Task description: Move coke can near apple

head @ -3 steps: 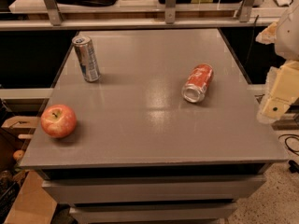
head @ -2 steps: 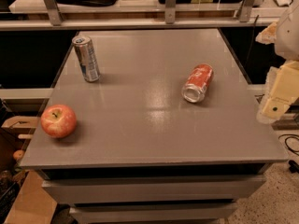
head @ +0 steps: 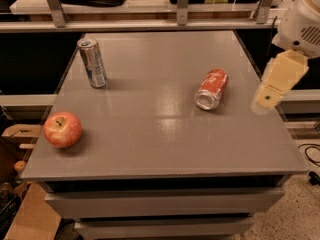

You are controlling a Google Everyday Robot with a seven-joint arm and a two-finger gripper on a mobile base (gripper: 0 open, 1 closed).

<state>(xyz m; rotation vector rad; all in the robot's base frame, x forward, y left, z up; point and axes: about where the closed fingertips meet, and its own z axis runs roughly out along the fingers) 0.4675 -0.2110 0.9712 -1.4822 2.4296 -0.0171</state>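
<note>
The coke can is red with white script and lies on its side right of the middle of the grey table, its silver end facing the front. The apple is red with yellowish patches and sits near the table's front left corner, far from the can. My gripper hangs at the right edge of the view, above the table's right side, a little to the right of the coke can and not touching it. It holds nothing that I can see.
A slim silver-and-blue can stands upright at the back left of the table. A shelf rail with metal posts runs behind the table. Cardboard boxes sit on the floor to the left.
My gripper has moved left, coming in over the table's right edge towards the coke can. The cans and the apple have not moved.
</note>
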